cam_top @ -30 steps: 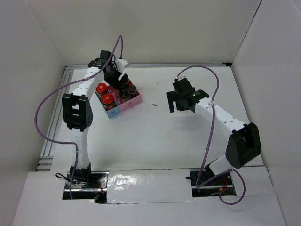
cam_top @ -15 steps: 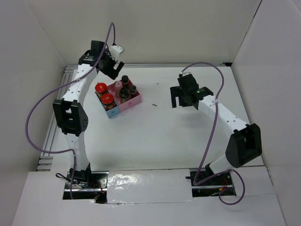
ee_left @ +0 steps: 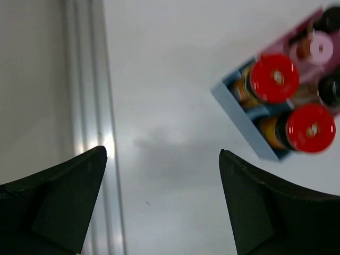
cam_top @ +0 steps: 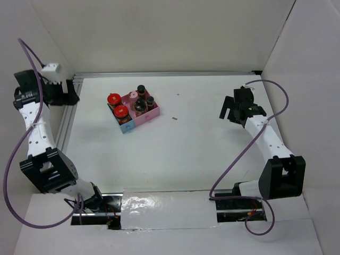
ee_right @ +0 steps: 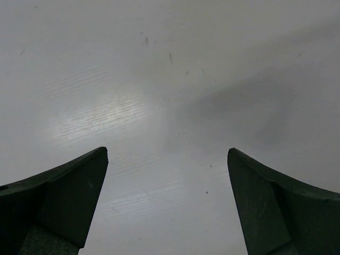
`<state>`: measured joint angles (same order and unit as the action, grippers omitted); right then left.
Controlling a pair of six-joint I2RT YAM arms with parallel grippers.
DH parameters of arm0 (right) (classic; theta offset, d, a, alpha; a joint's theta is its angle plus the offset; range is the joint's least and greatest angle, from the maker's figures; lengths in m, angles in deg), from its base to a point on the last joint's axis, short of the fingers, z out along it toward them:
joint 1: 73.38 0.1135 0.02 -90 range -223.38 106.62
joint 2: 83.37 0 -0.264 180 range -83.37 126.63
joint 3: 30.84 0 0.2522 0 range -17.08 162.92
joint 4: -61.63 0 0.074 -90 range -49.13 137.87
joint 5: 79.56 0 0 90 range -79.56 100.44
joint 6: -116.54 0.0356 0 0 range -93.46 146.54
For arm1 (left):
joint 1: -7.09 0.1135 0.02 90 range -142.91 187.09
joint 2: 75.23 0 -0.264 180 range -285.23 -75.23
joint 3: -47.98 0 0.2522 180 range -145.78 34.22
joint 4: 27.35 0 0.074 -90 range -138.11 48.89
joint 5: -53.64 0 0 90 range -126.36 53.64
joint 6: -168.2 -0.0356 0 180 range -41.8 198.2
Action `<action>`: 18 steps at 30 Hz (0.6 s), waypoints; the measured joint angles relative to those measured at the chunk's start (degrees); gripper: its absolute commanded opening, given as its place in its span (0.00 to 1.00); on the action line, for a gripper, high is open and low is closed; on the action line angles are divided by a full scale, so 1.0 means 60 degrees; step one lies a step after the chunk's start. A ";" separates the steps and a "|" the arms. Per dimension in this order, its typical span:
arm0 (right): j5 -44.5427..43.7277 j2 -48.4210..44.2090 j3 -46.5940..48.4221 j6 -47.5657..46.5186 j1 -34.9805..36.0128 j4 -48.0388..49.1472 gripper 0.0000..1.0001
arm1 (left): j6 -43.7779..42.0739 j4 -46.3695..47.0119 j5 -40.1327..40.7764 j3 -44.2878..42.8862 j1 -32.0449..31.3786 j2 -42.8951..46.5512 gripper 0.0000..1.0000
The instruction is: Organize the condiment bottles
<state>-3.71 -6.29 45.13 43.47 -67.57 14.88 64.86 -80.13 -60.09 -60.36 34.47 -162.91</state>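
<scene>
The condiment bottles stand in a pink-and-blue divided tray [cam_top: 127, 127] at the back left of the table. Two red-lidded jars [cam_top: 113, 99] [cam_top: 121, 111] fill the blue side. Three dark black-capped bottles [cam_top: 141, 90] [cam_top: 150, 100] [cam_top: 139, 105] and one pink-capped jar [cam_top: 129, 98] fill the pink side. In the left wrist view the red lids [ee_left: 274, 78] [ee_left: 311, 128] and the pink cap [ee_left: 319, 48] show at the upper right. My left gripper [cam_top: 68, 93] [ee_left: 162, 154] is open and empty, far left of the tray. My right gripper [cam_top: 229, 109] [ee_right: 167, 151] is open and empty over bare table.
An aluminium rail [cam_top: 66, 122] [ee_left: 87, 106] runs along the table's left edge, just under my left gripper. A small dark speck [cam_top: 174, 118] lies right of the tray. White walls enclose the table on the left, back and right.
My left arm has swung from above the tray out to the far left edge. My right arm has drawn back to the right. The bottles stay in the tray.
</scene>
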 measured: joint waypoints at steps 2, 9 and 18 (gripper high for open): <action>0.0000 0.0018 -0.0204 0.0211 -0.0339 -0.0018 1.00 | -0.0007 -0.0025 -0.0484 0.1625 0.0342 0.0357 0.99; 0.0240 0.0306 -0.0204 0.0769 -0.0444 0.0040 1.00 | 0.0029 -0.0565 -0.1268 0.4025 0.0856 0.0415 0.99; 0.0470 0.0550 -0.0120 0.0925 -0.0397 0.0073 1.00 | 0.0040 -0.0448 -0.1927 0.4022 0.0841 0.0674 0.98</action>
<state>-0.89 -2.99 44.41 49.02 -69.95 15.32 65.10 -82.82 -71.65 -36.23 39.51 -158.87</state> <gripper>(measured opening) 0.998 0.986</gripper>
